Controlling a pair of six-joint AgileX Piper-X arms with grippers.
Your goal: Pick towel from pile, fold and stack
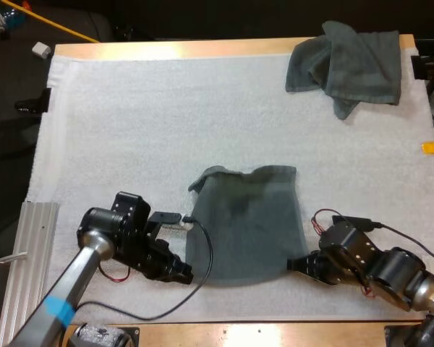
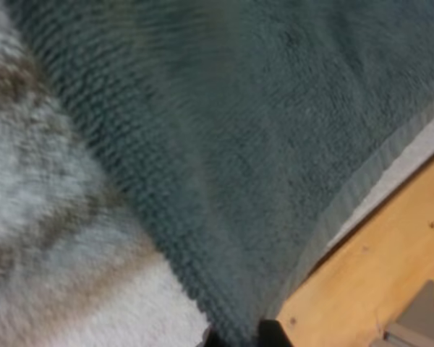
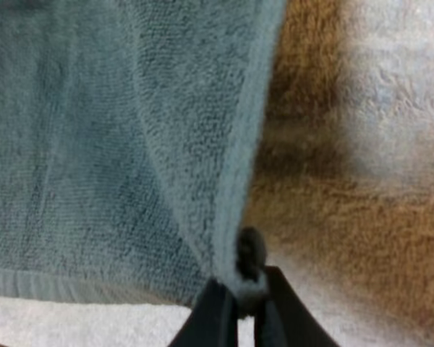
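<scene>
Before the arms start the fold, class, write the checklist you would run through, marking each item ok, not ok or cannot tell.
1. The left hand pinches the flat towel at its near left corner: ok.
2. The right hand pinches its near right corner: ok.
3. The far edge lies flat: not ok, the far left corner is curled over.
4. The crumpled towel lies apart, at the far right of the mat: ok.
5. Both grips are deep enough to hold through a lift: cannot tell.
</scene>
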